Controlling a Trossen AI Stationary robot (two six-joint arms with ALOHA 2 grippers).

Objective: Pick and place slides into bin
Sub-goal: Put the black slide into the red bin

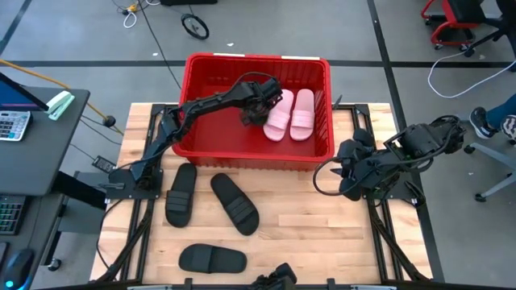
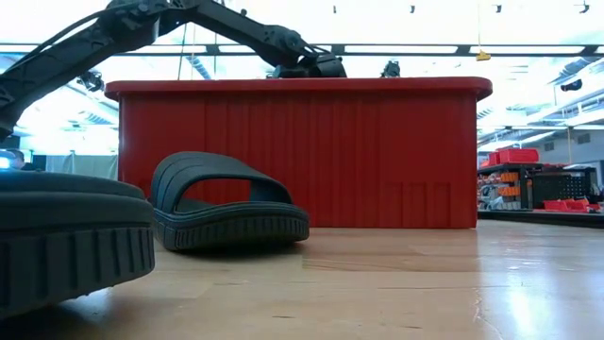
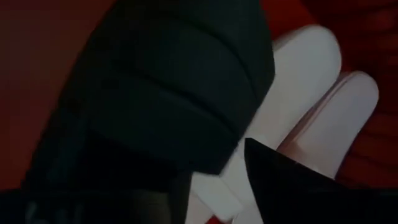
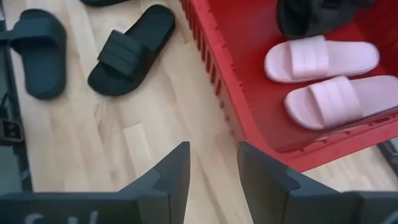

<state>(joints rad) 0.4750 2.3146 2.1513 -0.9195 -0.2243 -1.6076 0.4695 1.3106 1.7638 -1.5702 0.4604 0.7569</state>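
Over the bin (image 1: 201, 149), left gripper (image 1: 256, 111) seemingly releases a black slide (image 3: 180, 81).

Your left arm reaches from the table's left edge up and over toward its far side, with the left gripper (image 1: 256, 109) pointed down; whether its fingers are parted you cannot tell. Your right arm sits folded at the table's right edge, its right gripper (image 4: 213, 168) aimed across the tabletop with fingers (image 4: 171, 171) apart and nothing between them.
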